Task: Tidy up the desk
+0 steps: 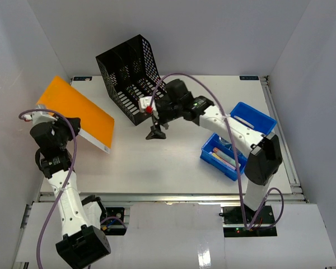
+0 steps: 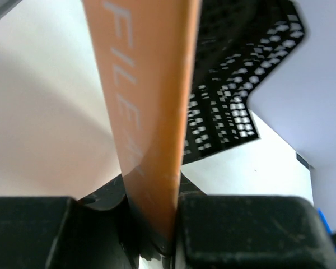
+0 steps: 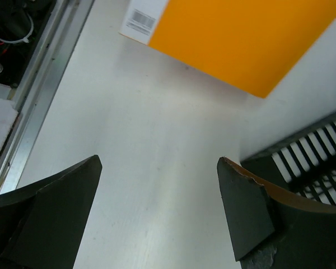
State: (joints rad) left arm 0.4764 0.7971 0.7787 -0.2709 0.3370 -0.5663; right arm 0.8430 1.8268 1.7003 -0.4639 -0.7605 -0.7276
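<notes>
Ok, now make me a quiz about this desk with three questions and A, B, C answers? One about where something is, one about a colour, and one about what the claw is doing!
1. Where on the desk is the blue box?
A. At the far left
B. Right in the middle
C. On the right side

2. What colour is the folder?
A. Green
B. Orange
C. Pink

3. What is the left gripper doing?
A. It is shut on the folder
B. It is wide open and empty
C. It is shut on a pen

Answers:
1. C, because the top view shows the blue box near the desk's right edge.
2. B, because the folder's big flat cover is bright orange.
3. A, because the left wrist view shows the gripper clamped on the folder's edge.
</notes>
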